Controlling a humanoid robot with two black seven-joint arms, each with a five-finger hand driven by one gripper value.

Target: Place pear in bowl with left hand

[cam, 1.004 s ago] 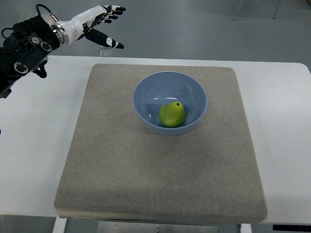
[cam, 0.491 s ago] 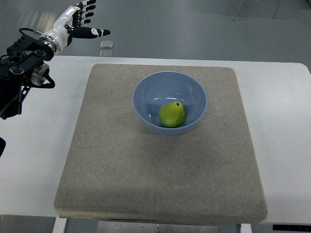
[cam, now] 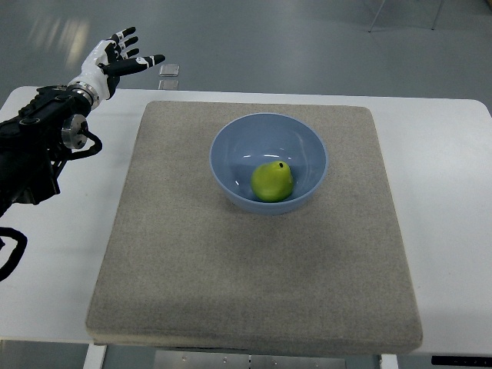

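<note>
Already done, by the look of it. Green pear (cam: 272,181) sitting inside the blue bowl (cam: 231,146), low down and toward the near side, stem end up. Bowl resting on the grey mat (cam: 192,269), and mat lying flat on the white surface (cam: 446,192).

Left hand (cam: 115,60) up at the far left corner, well apart from the bowl. Fingers (cam: 142,61) spread wide and holding nothing at all. Dark arm (cam: 38,154) reaching in from the left edge. Right hand nowhere to be seen.

Small clear thing (cam: 169,70) lying just past the far edge of the surface, near the hand; too tiny to tell what.

Nothing left to pick up. Nothing left to drop. Pear in the right place, not touching the hand, not tipping out. Only the tidy part maybe left: bringing the arm home to rest. Just a guess, though.
</note>
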